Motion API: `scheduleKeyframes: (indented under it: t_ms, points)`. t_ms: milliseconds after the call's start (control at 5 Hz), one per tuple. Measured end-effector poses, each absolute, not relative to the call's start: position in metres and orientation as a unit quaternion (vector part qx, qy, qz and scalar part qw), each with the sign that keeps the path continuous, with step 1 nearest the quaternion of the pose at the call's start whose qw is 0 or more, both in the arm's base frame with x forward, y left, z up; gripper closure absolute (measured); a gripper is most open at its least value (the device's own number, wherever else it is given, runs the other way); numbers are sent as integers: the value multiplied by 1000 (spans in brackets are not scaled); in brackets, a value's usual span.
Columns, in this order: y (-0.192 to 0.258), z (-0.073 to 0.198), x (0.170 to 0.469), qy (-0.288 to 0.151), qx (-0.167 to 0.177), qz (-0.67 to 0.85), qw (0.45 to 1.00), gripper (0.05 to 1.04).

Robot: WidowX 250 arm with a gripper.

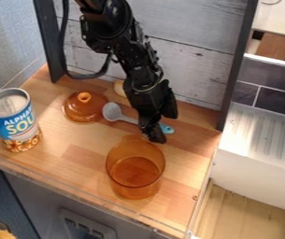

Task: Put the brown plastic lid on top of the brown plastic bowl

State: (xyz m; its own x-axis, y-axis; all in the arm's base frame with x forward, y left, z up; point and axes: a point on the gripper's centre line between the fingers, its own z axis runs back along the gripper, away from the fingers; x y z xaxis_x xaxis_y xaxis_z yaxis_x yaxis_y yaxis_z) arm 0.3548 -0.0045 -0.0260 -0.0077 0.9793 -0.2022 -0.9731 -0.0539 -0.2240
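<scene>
Lid [74, 113] best taken by its knob [84, 97]

The lid sits knob-up on the surface [69, 154], beside the spoon [111, 111]. Probably light, stiff and slick, it calls for a centred, gentle pinch. The hand [154, 137] hangs by the far rim of the bowl [136, 187]; its fingers are parted.

Toy-kitchen setup, by look of it. Butcher-block-style wooden counter [67, 147], whitewashed plank panel [188, 23] behind it, framed in black. Alongside, dark wall tiles [275, 74] with pale grout above white ribbed surface [257, 128], like draining board. Kitchen goods on counter: soup can [15, 121], spoon [112, 112]. Black robot arm [135, 63] over counter suggests robotics workspace; wider room can't be told.
</scene>
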Motion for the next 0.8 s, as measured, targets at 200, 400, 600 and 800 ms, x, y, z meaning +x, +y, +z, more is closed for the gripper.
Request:
scheduleKeyframes:
  t_ms: [200, 400, 600, 800]
  points:
    - [-5, -31, 352, -4, -147, 714, 685, 84]
    - [9, -29, 340, -7, -137, 734, 665, 83]
    - [24, -16, 335, -27, -141, 745, 651, 84]
    - [42, 0, 332, -53, -148, 759, 632, 84]
